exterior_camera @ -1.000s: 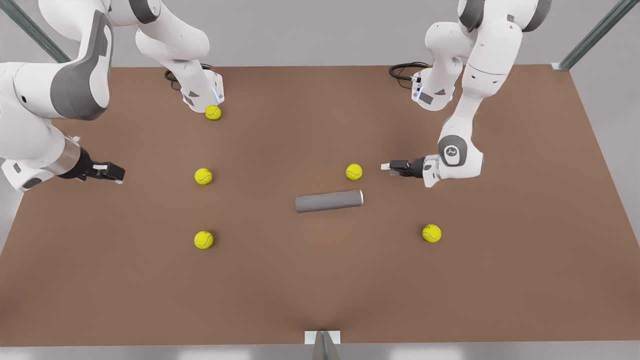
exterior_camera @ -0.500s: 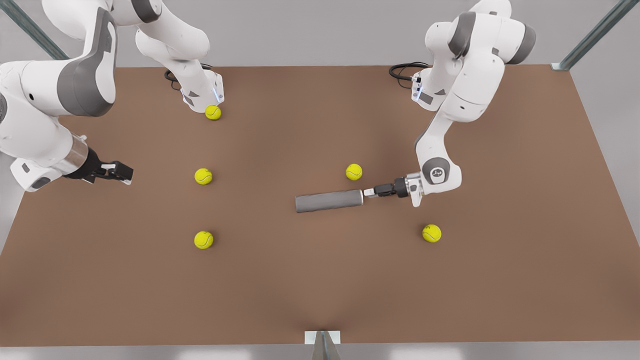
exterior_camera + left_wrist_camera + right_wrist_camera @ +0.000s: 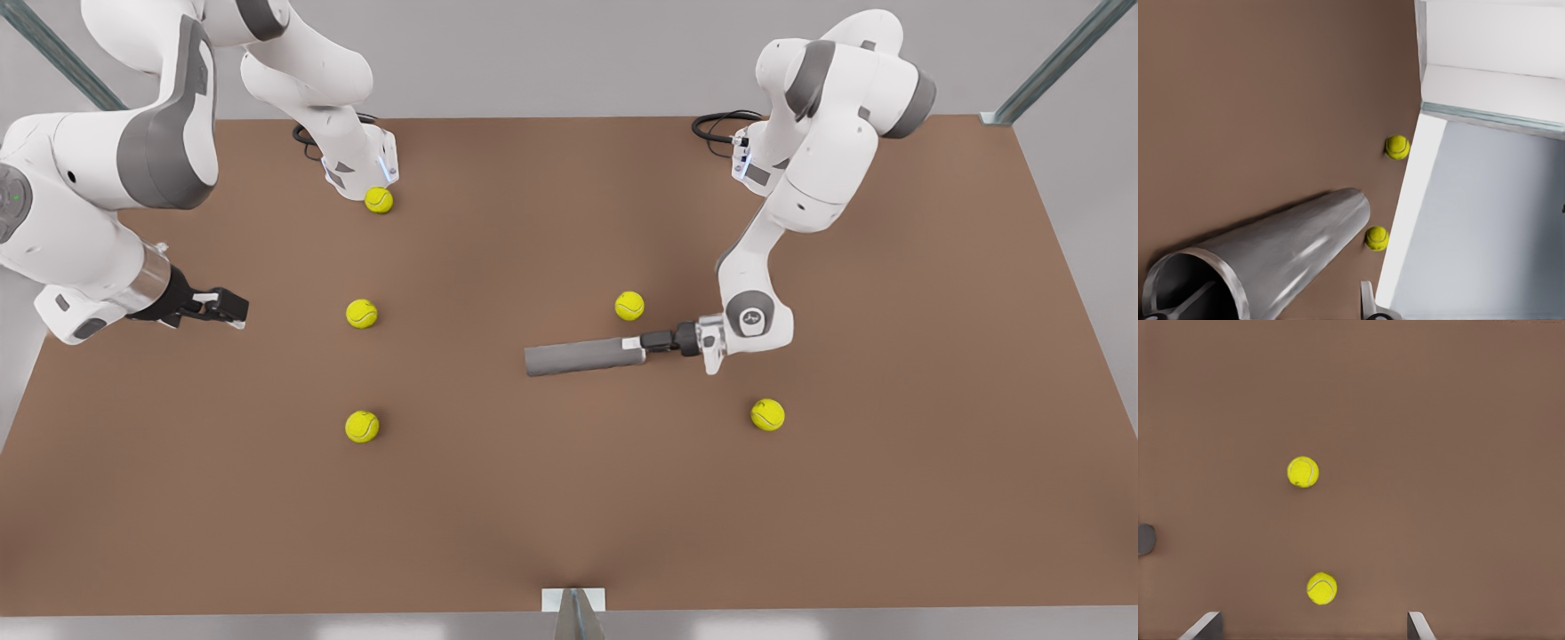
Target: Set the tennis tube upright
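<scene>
One step in, the left gripper (image 3: 642, 341) is straddling the hollow rim of the tennis tube (image 3: 582, 356), fingers spread, tube lying flat on the bench (image 3: 569, 498); the right gripper (image 3: 233, 308), spread-fingered, is waiting well apart from it.

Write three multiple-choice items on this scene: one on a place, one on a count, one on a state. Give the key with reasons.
1. Where is the left tool?
A. At the hollow end of the tennis tube
B. Over the table's near edge
C. Beside an arm's base

2. How many yellow tennis balls lie on the table?
A. Three
B. Five
C. Seven

3. How does the tennis tube stand?
A. Upright
B. Lying on its side
C. Lifted clear of the table

Key:
1. A, since the left wrist view shows the tube's open mouth right at the tool, one finger inside and one outside.
2. B, since the front view shows five balls spread over the table.
3. B, since its length runs flat along the table.

The right tool waits, open, at the front view's left.
</scene>
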`<state>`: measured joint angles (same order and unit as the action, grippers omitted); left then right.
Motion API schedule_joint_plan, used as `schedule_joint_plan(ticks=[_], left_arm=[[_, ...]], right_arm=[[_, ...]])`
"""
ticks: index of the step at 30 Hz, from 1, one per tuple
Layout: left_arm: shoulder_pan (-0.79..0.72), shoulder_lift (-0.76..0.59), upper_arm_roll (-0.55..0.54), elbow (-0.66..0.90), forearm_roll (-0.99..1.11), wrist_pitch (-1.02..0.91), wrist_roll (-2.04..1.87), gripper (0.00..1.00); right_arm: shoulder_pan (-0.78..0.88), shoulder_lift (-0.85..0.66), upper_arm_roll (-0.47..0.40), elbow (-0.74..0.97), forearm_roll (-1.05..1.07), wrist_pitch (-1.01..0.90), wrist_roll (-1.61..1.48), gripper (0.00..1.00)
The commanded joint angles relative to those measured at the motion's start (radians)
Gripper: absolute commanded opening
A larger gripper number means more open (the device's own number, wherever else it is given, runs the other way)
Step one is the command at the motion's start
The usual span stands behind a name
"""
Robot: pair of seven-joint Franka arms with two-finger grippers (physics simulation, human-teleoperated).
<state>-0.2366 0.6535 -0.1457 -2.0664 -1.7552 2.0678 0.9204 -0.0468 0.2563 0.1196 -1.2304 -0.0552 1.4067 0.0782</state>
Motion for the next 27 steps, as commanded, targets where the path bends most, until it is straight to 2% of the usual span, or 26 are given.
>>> schedule_joint_plan(ticks=[1,4,7,9,11,27], left_arm=[[-0.003,0.0,0.0,0.0,0.0,0.0,0.0,1.0],[-0.012,0.0,0.0,0.002,0.0,0.002,0.002,0.99],[-0.018,-0.002,0.0,-0.001,0.0,0.002,0.002,0.81],[-0.018,-0.002,0.0,-0.001,-0.001,0.002,0.0,0.67],[-0.018,0.0,0.0,-0.001,0.0,0.0,-0.002,0.59],[-0.018,-0.037,0.0,-0.001,0.013,-0.002,-0.037,0.34]], right_arm=[[-0.001,0.0,0.0,-0.001,0.0,0.0,0.0,1.0],[0.001,0.0,0.0,-0.001,0.0,0.0,0.0,1.0],[0.005,0.0,0.0,-0.001,0.003,0.0,0.0,1.0],[0.004,-0.002,0.031,0.0,0.0,-0.003,-0.003,1.0],[-0.008,-0.006,0.029,0.002,0.0,-0.006,-0.005,1.0],[-0.012,0.001,0.035,0.019,-0.006,0.025,0.0,1.0]])
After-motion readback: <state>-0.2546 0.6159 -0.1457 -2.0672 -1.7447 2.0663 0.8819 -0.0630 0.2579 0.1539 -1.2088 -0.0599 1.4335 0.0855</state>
